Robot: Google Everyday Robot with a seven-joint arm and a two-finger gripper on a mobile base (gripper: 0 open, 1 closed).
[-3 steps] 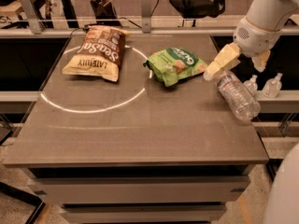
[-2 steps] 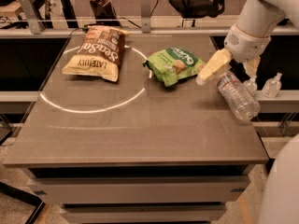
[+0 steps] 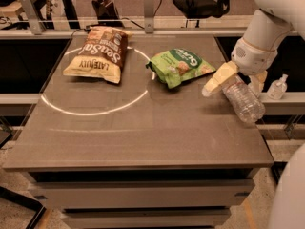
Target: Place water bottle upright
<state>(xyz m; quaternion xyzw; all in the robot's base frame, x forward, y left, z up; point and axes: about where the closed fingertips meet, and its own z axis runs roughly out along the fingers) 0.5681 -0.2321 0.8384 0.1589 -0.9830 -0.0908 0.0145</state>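
Observation:
The water bottle [image 3: 244, 103], clear ribbed plastic, lies on its side at the right edge of the table [image 3: 133, 137], with its base toward the front right. Its cap end is hidden behind my gripper. My gripper [image 3: 232, 90] has come down from the upper right over the bottle's upper end. It is open, with one pale yellow finger [image 3: 217, 80] to the left of the bottle and the other [image 3: 258, 82] to its right. The bottle still rests on the table.
A green snack bag [image 3: 181, 67] lies just left of the gripper. A brown chip bag [image 3: 97, 54] lies at the back left, over a white circle [image 3: 90, 111] marked on the table. A small clear nozzle bottle [image 3: 277, 87] stands on the ledge to the right.
My gripper has moved left and down, and its fingers now straddle the bottle's upper end. The bottle and the bags have not moved.

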